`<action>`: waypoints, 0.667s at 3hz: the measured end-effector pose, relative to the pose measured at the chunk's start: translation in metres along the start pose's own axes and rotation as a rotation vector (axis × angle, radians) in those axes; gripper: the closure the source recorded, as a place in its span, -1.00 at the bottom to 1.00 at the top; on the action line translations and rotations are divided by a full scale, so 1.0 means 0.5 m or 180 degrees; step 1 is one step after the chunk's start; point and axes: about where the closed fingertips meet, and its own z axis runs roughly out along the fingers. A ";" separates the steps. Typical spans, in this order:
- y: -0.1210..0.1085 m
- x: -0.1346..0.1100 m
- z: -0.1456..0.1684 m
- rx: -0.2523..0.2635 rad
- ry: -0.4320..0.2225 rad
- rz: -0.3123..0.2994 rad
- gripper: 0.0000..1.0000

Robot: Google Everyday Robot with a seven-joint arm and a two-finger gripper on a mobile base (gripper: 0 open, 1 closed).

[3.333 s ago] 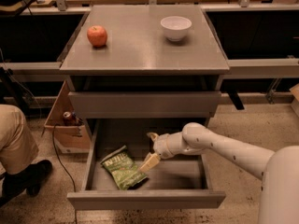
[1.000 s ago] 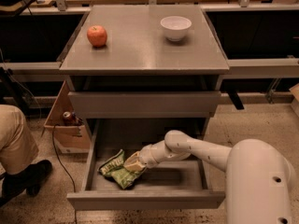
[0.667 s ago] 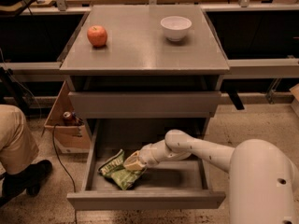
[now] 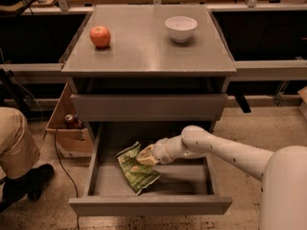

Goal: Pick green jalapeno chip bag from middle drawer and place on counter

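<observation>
The end effector (image 4: 145, 157) is down inside the open middle drawer (image 4: 149, 205), against the upper right edge of the green jalapeno chip bag (image 4: 138, 173). It has closed on the foil. The bag hangs from the end effector left of centre in the drawer, its long axis running diagonally from back-left to front-right, with the lettered band toward the back. A hold on only an edge of crinkly foil could slip during the lift. The dangling bag could also catch the upper drawer front (image 4: 148, 107) before reaching the bench (image 4: 144, 51).
</observation>
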 end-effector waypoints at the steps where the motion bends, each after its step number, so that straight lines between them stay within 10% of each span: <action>1: -0.012 -0.027 -0.069 0.0187 0.0092 -0.0081 1.00; 2: -0.026 -0.060 -0.153 0.0404 0.0261 -0.0152 1.00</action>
